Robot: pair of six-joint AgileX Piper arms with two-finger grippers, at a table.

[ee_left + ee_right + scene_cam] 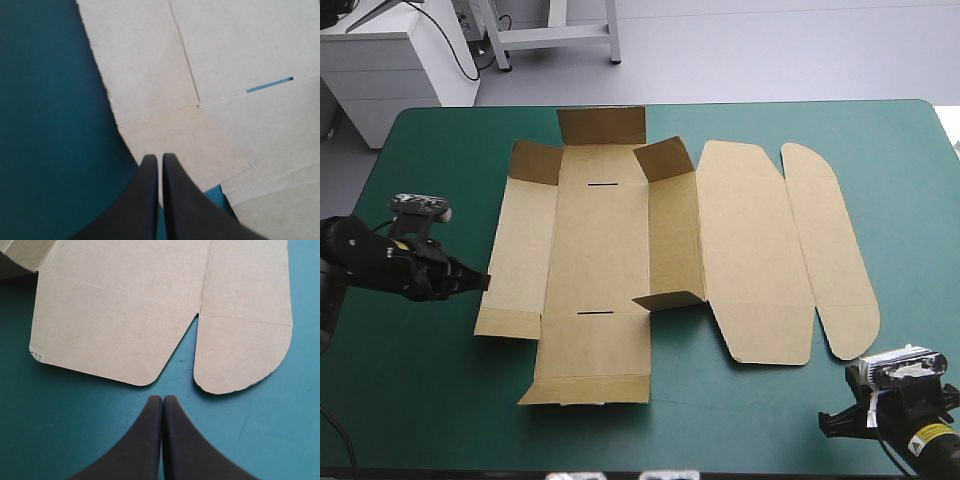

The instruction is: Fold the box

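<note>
The brown box (600,240) lies spread out in the middle of the table. Its far flap (602,126) and the wall (675,240) beside the lid stand partly raised. The lid (750,250) and its rounded outer flap (830,250) lie flat to the right. My left gripper (480,283) is shut and empty, its tips at the edge of the near-left corner flap (190,145). My right gripper (855,375) is shut and empty. It hovers above the teal-green cover just short of the notch between the lid's end (110,335) and the rounded flap (240,355).
A narrow slot (270,84) shows in the base panel ahead of the left gripper (160,157). A white cabinet (390,60) stands beyond the table's far-left corner. The table's front edge (740,472) runs close behind the right gripper (162,398).
</note>
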